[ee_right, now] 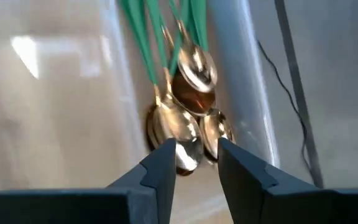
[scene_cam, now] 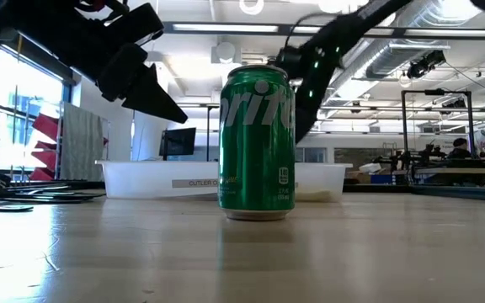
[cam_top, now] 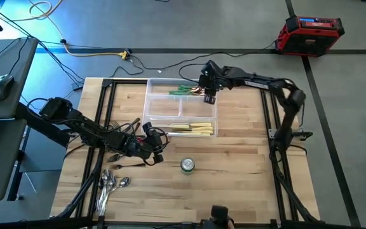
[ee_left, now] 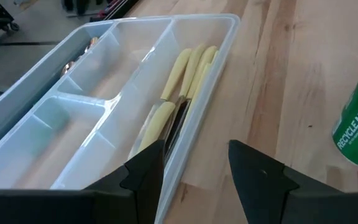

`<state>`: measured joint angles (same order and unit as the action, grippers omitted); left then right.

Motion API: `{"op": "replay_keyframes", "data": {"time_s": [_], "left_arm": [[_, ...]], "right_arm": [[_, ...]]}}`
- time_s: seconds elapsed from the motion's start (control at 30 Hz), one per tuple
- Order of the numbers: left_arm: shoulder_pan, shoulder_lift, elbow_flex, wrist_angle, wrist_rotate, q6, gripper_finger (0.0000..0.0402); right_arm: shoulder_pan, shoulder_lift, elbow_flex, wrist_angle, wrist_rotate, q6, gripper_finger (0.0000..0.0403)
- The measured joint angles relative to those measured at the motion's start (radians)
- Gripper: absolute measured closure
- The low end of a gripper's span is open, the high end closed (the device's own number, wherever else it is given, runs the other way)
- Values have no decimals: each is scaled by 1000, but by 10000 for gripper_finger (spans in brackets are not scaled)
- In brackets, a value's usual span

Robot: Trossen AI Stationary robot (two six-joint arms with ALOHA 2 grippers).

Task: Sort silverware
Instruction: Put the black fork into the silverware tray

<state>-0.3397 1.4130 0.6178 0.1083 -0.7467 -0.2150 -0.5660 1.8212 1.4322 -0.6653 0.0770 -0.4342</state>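
The clear divided tray (cam_top: pixel 182 109) sits at the table's far middle. Green-handled pieces with gold ends (cam_top: pixel 184 90) lie in its far compartment, cream-handled knives (cam_top: pixel 193 129) in its near one. Dark forks (cam_top: pixel 121 154) and shiny spoons (cam_top: pixel 110 184) lie loose on the table near its left near corner. My right gripper (ee_right: pixel 196 163) is open, pointing down just over the gold spoon bowls (ee_right: pixel 188 93). My left gripper (ee_left: pixel 195 167) is open at the tray's near rim (ee_left: pixel 194 134), beside the knives (ee_left: pixel 191 62), and holds nothing.
A green soda can (cam_top: pixel 187 165) stands upright on the table, on the near side of the tray (scene_cam: pixel 141 178), close to my left gripper (scene_cam: pixel 146 88). Black cables trail beside the forks at the table's left. Bare wood lies to the right of the can.
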Motion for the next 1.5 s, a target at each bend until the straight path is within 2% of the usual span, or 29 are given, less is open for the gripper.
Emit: {"op": "replay_keyframes", "data": {"time_s": [0.13, 0.23, 0.33, 0.43, 0.57, 0.77, 0.83, 0.9, 1.07, 1.13, 1.37, 1.5], "left_arm": [[1, 0, 0, 0, -4, -18, 243], [9, 0, 0, -1, -2, -64, 243], [19, 0, 0, -20, 10, -125, 243], [26, -16, 13, -114, 100, -182, 243], [24, -57, 124, -369, 190, -289, 243], [7, -47, 385, -977, 350, -426, 255], [5, -35, 454, -1151, 429, -495, 264], [1, -34, 496, -1249, 529, -541, 272], [-25, -39, 459, -1351, 769, -580, 280], [-25, -39, 418, -1390, 826, -595, 279], [-24, -39, 280, -1357, 764, -556, 275], [-23, -39, 174, -1307, 784, -559, 275]], "right_arm": [[87, -120, -31, -8, -36, 95, 300], [181, -215, -106, 28, -36, 149, 300], [292, -308, -229, 136, -37, 224, 300], [408, -381, -370, 281, -37, 277, 300], [554, -445, -526, 440, -37, 353, 300], [736, -446, -706, 730, -36, 463, 300], [785, -432, -764, 844, -36, 460, 300], [820, -415, -804, 921, -28, 456, 300], [851, -402, -826, 984, 27, 455, 300], [850, -402, -825, 986, 27, 460, 300], [881, -405, -824, 985, 21, 532, 300], [908, -405, -824, 989, 28, 539, 300]]}}
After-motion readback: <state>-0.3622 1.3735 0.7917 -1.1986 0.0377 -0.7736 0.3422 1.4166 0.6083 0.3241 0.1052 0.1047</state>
